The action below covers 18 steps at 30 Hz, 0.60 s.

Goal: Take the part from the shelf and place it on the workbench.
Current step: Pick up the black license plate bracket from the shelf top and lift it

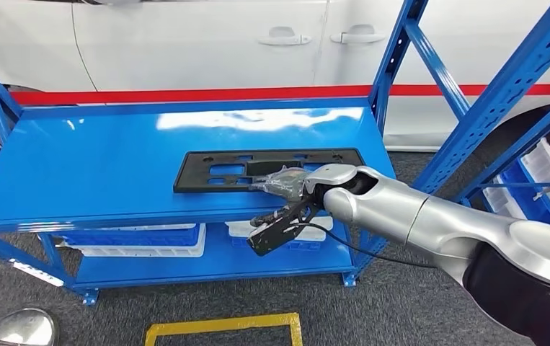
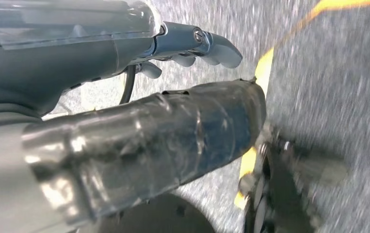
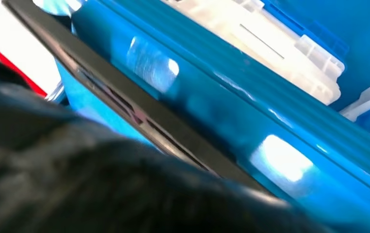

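1. right hand [image 1: 286,182]: you see it at the end of the silver right arm [image 1: 430,220], lying on the near edge of the part, about the middle of that edge. whether its fingers have closed on the part you cannot tell; the head view shows the hand from behind, and the right wrist view is dark and blurred close up.
2. part [image 1: 257,169]: a flat black plate with rectangular cut-outs, lying flat on the top board of the shelf [image 1: 99,166], toward its front right. in the right wrist view its dark edge [image 3: 139,114] runs along the blue board, apparently not lifted.
3. left hand [image 2: 192,46]: it hangs over grey carpet crossed by a yellow line [image 2: 265,63], fingers curled in with nothing between them.
4. surroundings: white and blue bins [image 1: 142,241] sit on the lower board; a white car [image 1: 207,43] with a red stripe stands behind the shelf.
5. progress, as a judgement: you are at the reach-and-grasp step. the part is not yet off the shelf. left to do: secure the hold, lift, carry, and set it on the workbench.
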{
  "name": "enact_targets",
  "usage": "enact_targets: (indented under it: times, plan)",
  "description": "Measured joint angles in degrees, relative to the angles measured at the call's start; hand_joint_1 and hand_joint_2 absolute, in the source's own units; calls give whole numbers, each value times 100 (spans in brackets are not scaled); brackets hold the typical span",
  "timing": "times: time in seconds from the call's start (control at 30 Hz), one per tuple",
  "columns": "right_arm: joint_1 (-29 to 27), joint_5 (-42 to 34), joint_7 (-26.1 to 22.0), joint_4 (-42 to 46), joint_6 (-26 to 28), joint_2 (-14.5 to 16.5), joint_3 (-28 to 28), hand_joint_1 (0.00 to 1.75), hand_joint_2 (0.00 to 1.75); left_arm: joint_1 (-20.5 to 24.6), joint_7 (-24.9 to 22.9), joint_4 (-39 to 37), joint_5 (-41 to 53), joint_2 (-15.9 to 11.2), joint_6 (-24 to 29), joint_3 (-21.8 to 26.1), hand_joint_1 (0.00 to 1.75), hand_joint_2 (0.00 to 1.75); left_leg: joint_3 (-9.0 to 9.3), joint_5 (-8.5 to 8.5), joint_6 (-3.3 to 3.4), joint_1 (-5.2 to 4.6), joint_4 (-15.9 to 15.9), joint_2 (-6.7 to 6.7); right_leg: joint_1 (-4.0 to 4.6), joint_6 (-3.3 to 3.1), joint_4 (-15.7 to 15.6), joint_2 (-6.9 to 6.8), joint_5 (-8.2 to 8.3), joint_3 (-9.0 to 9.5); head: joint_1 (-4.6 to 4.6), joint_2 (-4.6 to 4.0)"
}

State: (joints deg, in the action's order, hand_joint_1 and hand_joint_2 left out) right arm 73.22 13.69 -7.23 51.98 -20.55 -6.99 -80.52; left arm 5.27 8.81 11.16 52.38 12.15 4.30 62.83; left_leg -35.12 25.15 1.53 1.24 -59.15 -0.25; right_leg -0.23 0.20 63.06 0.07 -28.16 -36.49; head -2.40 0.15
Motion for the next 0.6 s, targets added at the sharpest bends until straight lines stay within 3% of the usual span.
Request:
enact_targets:
  times: [0.1,0.13,0.17,0.2,0.27,0.33,0.4,0.47,0.53,0.6]
  plan:
    - [-63,5,-7,-26,8,-11,0,0,0,0,-7,1,1,-2,-9,1,0,0,-5,-2,27,-5,4,4,-19,62,1042,-4,-484,-481,1,1]
    - [-95,7,-13,-35,9,-13,0,0,0,0,-12,1,1,-1,-14,1,0,0,-4,-1,29,-7,3,4,-20,64,1231,-4,-508,-575,1,1]
    - [-117,9,-20,-43,10,-14,0,0,0,1,-19,1,3,0,-17,1,0,0,-1,-1,29,-9,3,1,-19,54,1203,-4,-421,-566,2,1]
    - [-127,12,-31,-50,14,-14,0,0,0,2,-26,0,8,3,-19,1,0,0,6,0,28,-11,2,-2,-15,30,956,-4,-246,-451,1,1]
    - [-118,27,-52,-60,28,-13,1,0,0,0,-46,-1,16,15,-19,1,0,0,15,4,18,-18,2,-6,17,-59,162,-5,118,-69,-1,0]
    - [-105,60,-69,-72,45,-9,2,0,0,-2,-73,-1,17,28,-14,2,0,0,6,3,-15,-20,3,-6,69,-128,-316,-8,256,143,0,0]
    - [-95,94,-76,-99,77,-3,7,0,0,2,-93,-1,16,34,-4,10,0,0,8,-9,-73,-17,25,-4,98,-157,-384,-9,260,156,2,0]
    - [-67,116,-78,-152,131,15,20,0,0,6,-101,-1,17,30,5,27,0,0,-6,52,-130,-18,-28,-1,59,-202,-462,-22,302,200,0,0]
    - [-29,145,-86,-225,170,39,31,0,0,3,-105,-1,20,25,13,44,0,0,-186,325,-166,-19,-459,1,13,-256,-534,-35,345,238,-5,1]
    - [-23,181,-106,-296,184,57,31,0,0,-3,-108,-1,25,25,17,55,0,0,-509,658,-199,-15,-1171,1,10,-282,-538,-34,349,235,-9,-1]
